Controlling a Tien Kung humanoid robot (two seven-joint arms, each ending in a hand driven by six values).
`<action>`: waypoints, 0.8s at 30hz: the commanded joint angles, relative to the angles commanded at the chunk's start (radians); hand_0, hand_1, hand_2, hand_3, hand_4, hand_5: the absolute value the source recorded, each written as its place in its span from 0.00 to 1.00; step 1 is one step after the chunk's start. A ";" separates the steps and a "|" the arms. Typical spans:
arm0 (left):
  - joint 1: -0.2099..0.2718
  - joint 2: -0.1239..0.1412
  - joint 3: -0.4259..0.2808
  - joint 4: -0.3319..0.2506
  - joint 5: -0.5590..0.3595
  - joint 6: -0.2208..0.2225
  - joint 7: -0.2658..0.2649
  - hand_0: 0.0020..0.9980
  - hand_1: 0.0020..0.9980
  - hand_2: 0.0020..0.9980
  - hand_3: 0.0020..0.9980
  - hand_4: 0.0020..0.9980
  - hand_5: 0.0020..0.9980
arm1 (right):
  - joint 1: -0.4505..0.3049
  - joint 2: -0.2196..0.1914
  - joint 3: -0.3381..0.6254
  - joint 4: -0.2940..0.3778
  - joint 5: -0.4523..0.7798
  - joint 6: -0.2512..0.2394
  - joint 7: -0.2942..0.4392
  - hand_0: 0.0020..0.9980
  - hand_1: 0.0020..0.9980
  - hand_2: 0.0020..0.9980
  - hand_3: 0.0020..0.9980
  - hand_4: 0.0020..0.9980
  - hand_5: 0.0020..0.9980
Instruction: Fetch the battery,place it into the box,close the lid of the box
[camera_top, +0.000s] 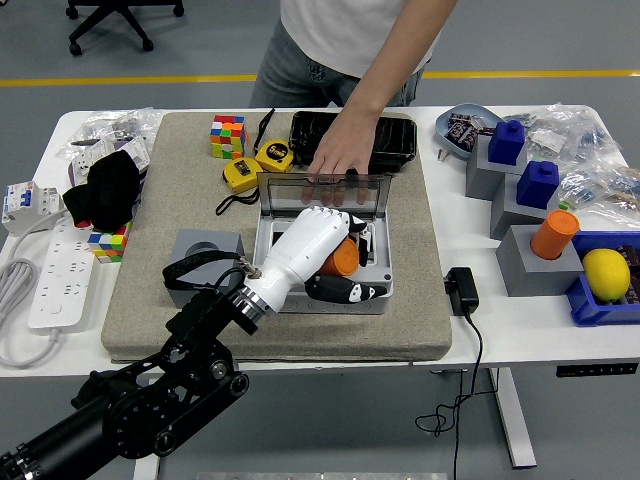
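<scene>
Orange cylindrical battery (346, 259) is gripped by white left hand (325, 250) over open grey plastic box (372, 290) w/ clear lid (322, 190) upright, steadied by a person's hand (340, 155) on beige mat (150, 290).

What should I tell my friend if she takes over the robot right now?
Left hand: fingers shut on the orange cylindrical battery, over the open grey plastic box.
Right hand: not in view.
A person's hand holds the box's clear lid upright.
Done: battery fetched and brought to the box.
Left: release the battery inside, pull the hand out, close the lid.
</scene>
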 joint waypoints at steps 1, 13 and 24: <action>-0.004 -0.002 0.001 0.006 -0.004 0.001 -0.001 0.08 0.00 0.00 0.00 0.99 0.04 | 0.000 0.000 0.000 0.000 0.000 0.000 0.000 0.72 0.65 0.67 0.70 1.00 0.92; -0.052 -0.020 0.008 0.109 -0.050 0.020 -0.025 0.08 0.00 0.00 0.00 0.97 0.10 | 0.001 -0.002 -0.003 0.000 -0.005 0.001 -0.003 0.72 0.65 0.67 0.69 1.00 0.92; -0.085 -0.020 0.008 0.154 -0.060 0.022 -0.033 0.08 0.00 0.00 0.00 0.99 0.13 | 0.000 -0.002 -0.003 0.000 -0.011 0.002 -0.006 0.72 0.65 0.67 0.69 1.00 0.90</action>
